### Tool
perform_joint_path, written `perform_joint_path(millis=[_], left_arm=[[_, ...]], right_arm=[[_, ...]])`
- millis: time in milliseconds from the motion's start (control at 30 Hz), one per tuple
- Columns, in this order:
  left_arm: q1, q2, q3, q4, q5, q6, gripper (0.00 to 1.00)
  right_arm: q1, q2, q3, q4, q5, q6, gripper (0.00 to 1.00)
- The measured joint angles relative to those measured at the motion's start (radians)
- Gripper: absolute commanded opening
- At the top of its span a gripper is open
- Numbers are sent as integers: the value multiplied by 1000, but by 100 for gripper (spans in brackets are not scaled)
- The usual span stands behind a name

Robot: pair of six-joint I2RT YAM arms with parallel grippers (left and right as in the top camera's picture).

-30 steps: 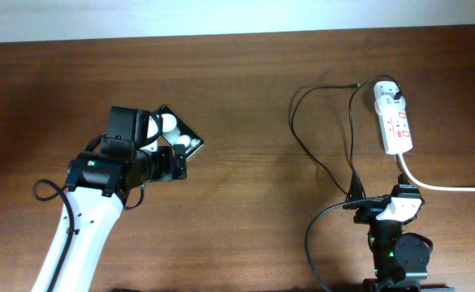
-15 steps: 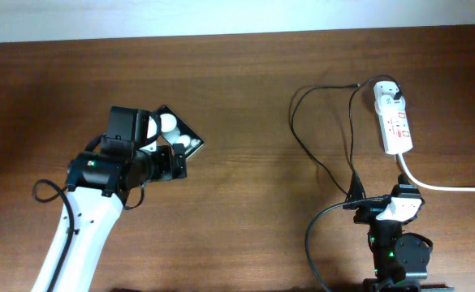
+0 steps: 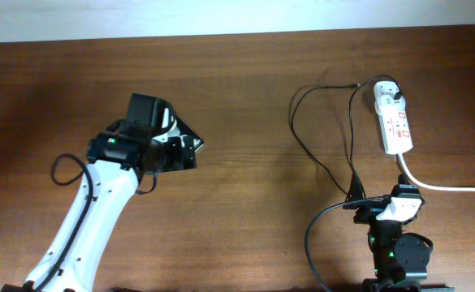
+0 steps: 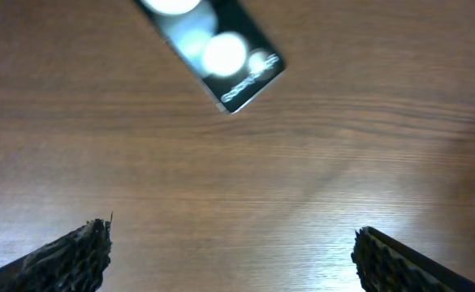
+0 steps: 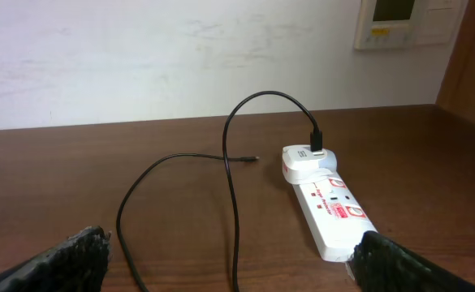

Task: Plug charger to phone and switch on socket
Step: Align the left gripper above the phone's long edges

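The black phone lies on the table, mostly hidden under my left arm in the overhead view. In the left wrist view the phone sits at the top, with two white spots on its glossy face. My left gripper is open and empty, just short of the phone. The white socket strip lies at the right and also shows in the right wrist view. The black charger cable loops left of it from a white plug; its loose tip rests on the wood. My right gripper is open, near the strip's end.
A thick white cord runs from the strip off the right edge. A white wall stands behind the table's far edge. Bare wood lies between the phone and the cable loop.
My left arm has moved right and a little toward the far edge, now covering most of the phone. The right arm, cable and socket have not moved.
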State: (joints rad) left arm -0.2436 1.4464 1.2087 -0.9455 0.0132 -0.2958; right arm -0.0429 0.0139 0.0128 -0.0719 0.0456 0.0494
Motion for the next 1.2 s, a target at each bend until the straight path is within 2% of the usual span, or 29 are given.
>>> perform_joint_path(millis=[167,1200], left_arm=[[-53,1,31,3,-38,-35,99],[-53,53,31,2,-93,-42,99]], right_arm=[[0,0,0,0,0,0,99],[0,0,0,0,0,0,99]])
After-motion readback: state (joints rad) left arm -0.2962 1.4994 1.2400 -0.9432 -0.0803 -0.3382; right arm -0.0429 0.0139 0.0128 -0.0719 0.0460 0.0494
